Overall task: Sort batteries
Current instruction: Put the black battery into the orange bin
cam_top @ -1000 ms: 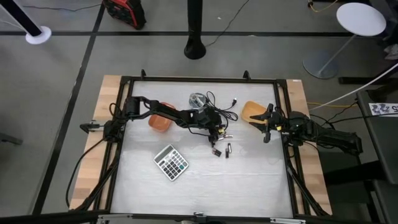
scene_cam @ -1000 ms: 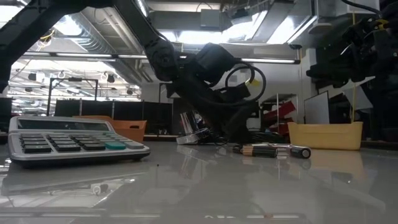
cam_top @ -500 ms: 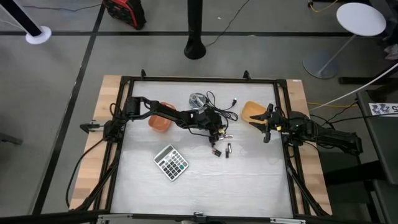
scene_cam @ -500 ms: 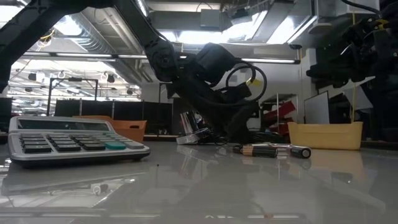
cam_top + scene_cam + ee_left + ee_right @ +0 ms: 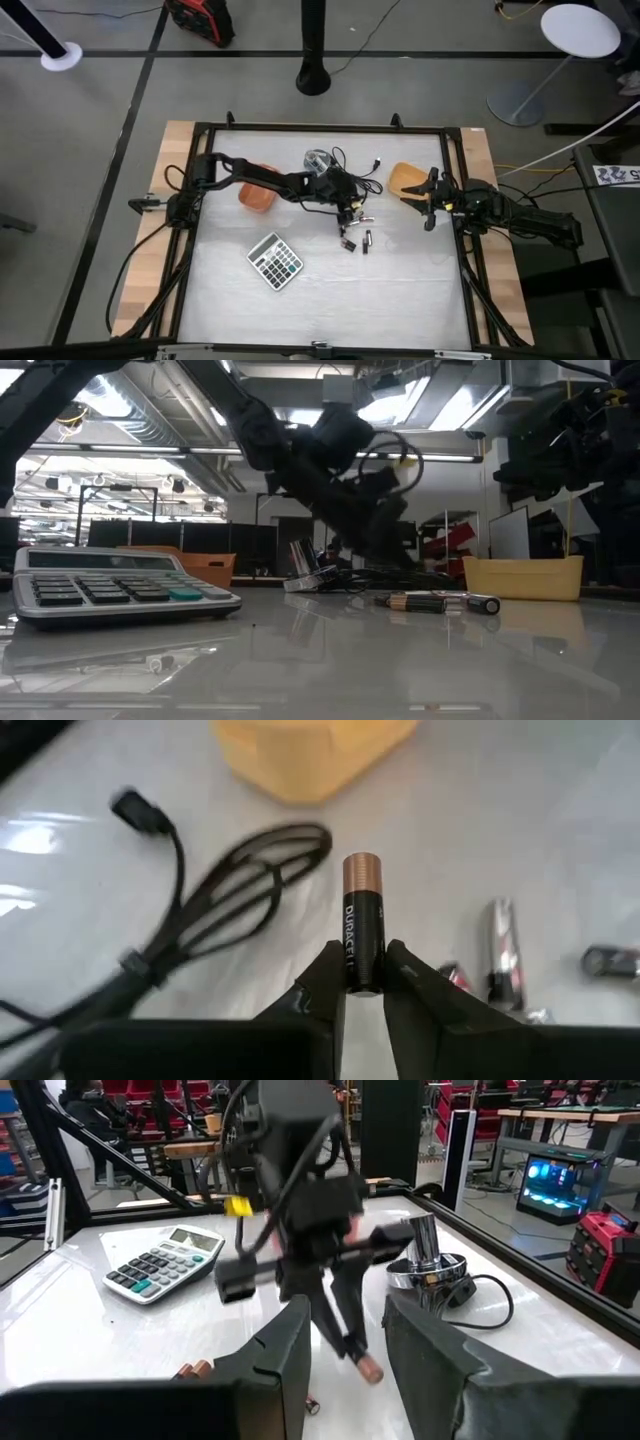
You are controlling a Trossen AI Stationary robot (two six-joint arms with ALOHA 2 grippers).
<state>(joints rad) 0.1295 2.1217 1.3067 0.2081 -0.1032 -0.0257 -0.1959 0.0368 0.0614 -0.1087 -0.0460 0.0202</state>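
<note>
**Left gripper holds a battery above the table's middle**

The left gripper (image 5: 357,988) is clamped on one battery (image 5: 362,928), copper end pointing out past the fingertips, and hangs clear of the table (image 5: 400,290) near its middle, toward the far edge. Under it, loose batteries (image 5: 357,238) lie together on the surface. A black cable (image 5: 352,162) and a silver disc (image 5: 316,160) crowd the far edge just behind the gripper. An orange bin (image 5: 257,197) sits toward the far-left corner, a yellow bin (image 5: 405,178) toward the far-right. The right gripper (image 5: 431,200) waits beside the yellow bin at the right edge, fingers parted, holding nothing. A calculator (image 5: 274,261) lies left of centre; the near half of the white, glossy table is open. Beyond the table, a workshop with desks and red chairs.
</note>
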